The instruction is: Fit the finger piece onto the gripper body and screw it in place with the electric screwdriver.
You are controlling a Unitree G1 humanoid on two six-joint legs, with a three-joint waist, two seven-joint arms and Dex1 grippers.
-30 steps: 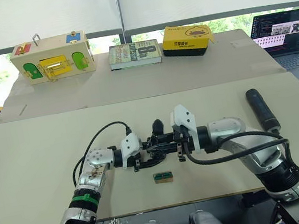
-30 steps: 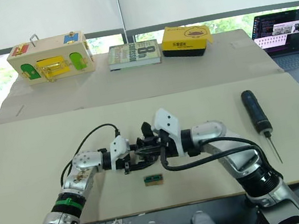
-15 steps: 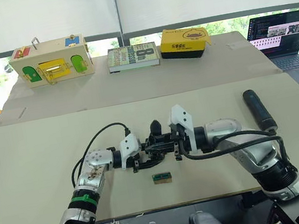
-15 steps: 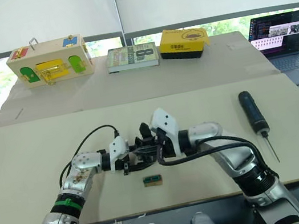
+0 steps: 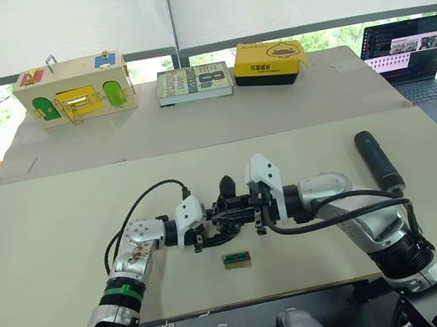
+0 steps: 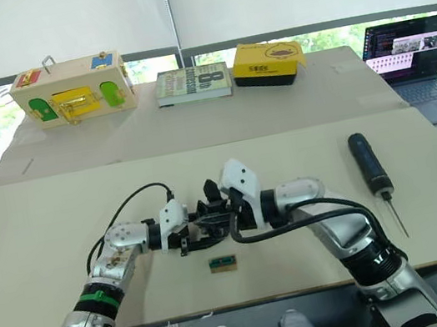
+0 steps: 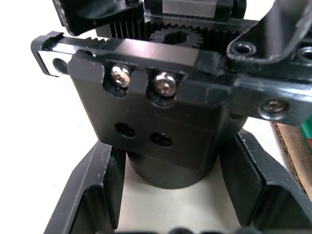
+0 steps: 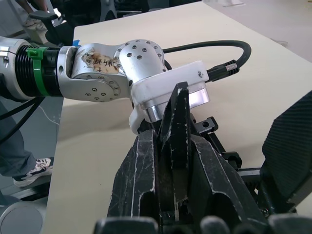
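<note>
The gripper body (image 7: 165,126), a black block with a toothed rack and gear on a round base, stands on the table (image 5: 61,233) at the centre front. My left gripper (image 5: 211,229) reaches it from the left, its fingers (image 7: 97,190) shut against the round base. My right gripper (image 5: 242,210) meets it from the right, shut on the finger piece (image 8: 178,112), a dark tapered wedge held close over the body's top. The electric screwdriver (image 6: 368,164) lies on the table to the right, apart from both arms, its thin bit toward the front edge.
A small green-topped tan block (image 5: 237,259) lies just in front of the grippers. Along the back stand a wooden latch box (image 5: 76,89), a book (image 5: 196,82) and a yellow case (image 5: 271,62). An open laptop (image 5: 415,52) sits at the far right.
The whole picture shifted a little a second ago. Both grippers, the gripper body and the finger piece keep the same places relative to each other.
</note>
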